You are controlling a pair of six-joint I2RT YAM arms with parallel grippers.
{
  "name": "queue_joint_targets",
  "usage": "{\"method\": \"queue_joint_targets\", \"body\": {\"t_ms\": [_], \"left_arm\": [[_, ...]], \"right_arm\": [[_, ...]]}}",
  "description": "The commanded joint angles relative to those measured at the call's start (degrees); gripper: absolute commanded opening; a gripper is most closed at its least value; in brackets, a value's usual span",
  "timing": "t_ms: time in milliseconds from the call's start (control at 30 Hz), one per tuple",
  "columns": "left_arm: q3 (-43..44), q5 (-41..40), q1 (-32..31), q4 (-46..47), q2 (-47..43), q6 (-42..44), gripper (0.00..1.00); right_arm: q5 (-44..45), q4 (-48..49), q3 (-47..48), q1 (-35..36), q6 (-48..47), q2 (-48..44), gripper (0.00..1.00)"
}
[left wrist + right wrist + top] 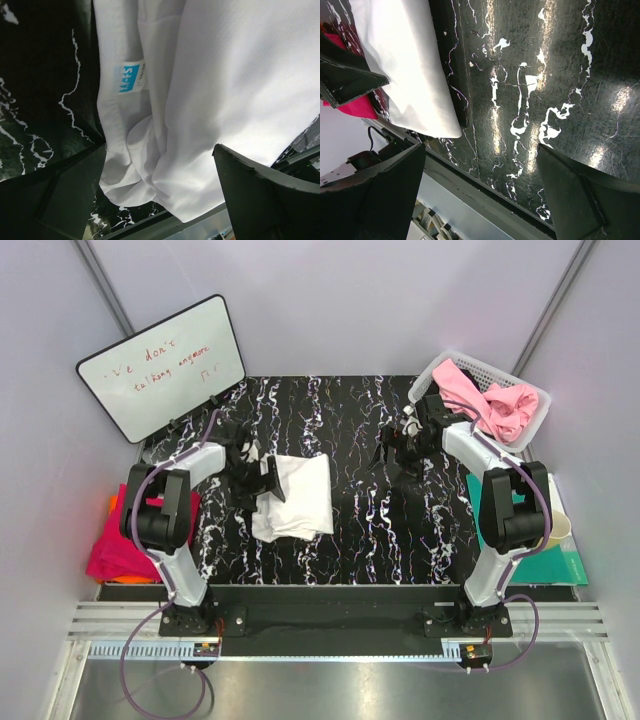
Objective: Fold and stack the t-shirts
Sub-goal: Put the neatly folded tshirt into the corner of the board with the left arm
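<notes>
White t-shirt (pixel 295 498) lies on the black marbled worktop (pixel 350 420), left of centre, as a compact rough rectangle. It looks folded or nearly so, but the near edge is rumpled. The left wrist view shows the collar with the blue neck label (pixel 129 78) and bunched cloth below it. Left gripper (pixel 262 474) is at the shirt's left edge, jaws wide, cloth under them, nothing pinched. Right gripper (pixel 393 452) hangs over bare worktop, well apart from the shirt, jaws wide and empty. Beside the left arm, at the worktop's left edge, is a magenta-red shirt (pixel 125 545) with an orange shirt (pixel 113 504) peeking from under it. I read this as the finished stack. Pink shirts (pixel 495 405) are heaped unfolded in the white mesh basket (pixel 447 364) at far right, so at least one is left to do; count unclear. Judgement: roughly mid-task. The white one needs tidying and moving onto the stack, then the basket load. Around: whiteboard (pixel 165 365) at far left, teal mat (pixel 575 562) and a cup (pixel 560 528) by the right arm. Nothing sits between shirt and stack except the left arm itself.
</notes>
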Motion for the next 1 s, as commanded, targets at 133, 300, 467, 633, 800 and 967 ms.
{"method": "queue_joint_targets", "body": {"t_ms": [133, 300, 467, 633, 800, 967], "left_arm": [[4.1, 0.5, -0.5, 4.0, 8.1, -0.1, 0.90], [8.4, 0.5, -1.6, 2.6, 12.4, 0.5, 0.00], [10.6, -3.1, -1.6, -1.0, 10.3, 1.8, 0.00], [11.6, -8.0, -0.9, -5.7, 2.3, 2.8, 0.00], [12.9, -14.7, -0.2, -11.2, -5.2, 4.2, 0.00], [12.5, -19.6, 1.5, -15.9, -10.5, 4.2, 0.00]], "right_arm": [[-1.8, -0.5, 2.4, -0.2, -2.4, -0.2, 1.00], [-1.9, -1.0, 2.5, -0.2, -2.8, -0.1, 1.00], [-2.1, -1.2, 2.6, -0.3, -3.1, -0.3, 1.00], [-2.6, -1.2, 2.7, -0.2, -3.1, -0.1, 1.00], [-3.4, -1.2, 2.8, -0.2, -3.1, 0.2, 1.00], [-5.5, -1.3, 3.7, -0.2, -3.2, 1.3, 1.00]]}}
